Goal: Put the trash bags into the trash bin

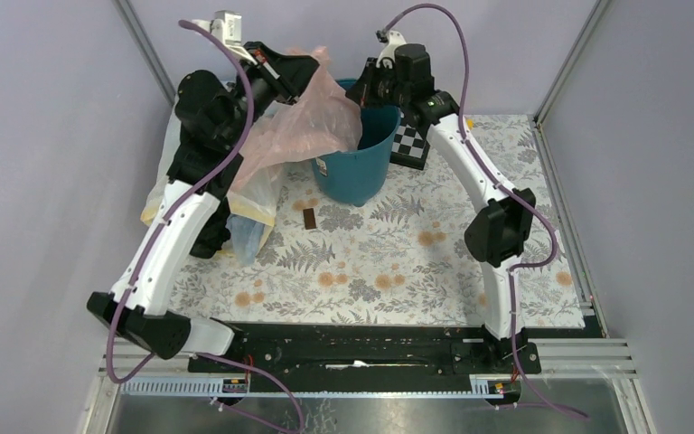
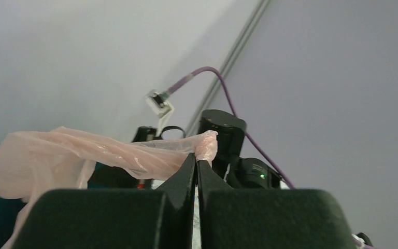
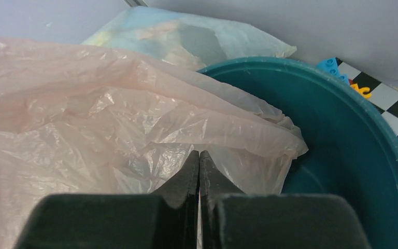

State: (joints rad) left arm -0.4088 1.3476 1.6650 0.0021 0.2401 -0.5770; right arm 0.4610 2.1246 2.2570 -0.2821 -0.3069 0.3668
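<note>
left gripper (image 2: pixel 196 158) jaws pinch pink trash bag (image 3: pixel 109 119) corner | right gripper (image 3: pixel 199 155) jaws pressed together on film, hold unclear | bag drapes over trash bin (image 3: pixel 352 155) rim | risk: thin film slips, bag drops outside

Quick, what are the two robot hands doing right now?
Left gripper: closed, pinching the pink bag.
Right gripper: closed against the pink bag; whether it holds it cannot be told.
</note>
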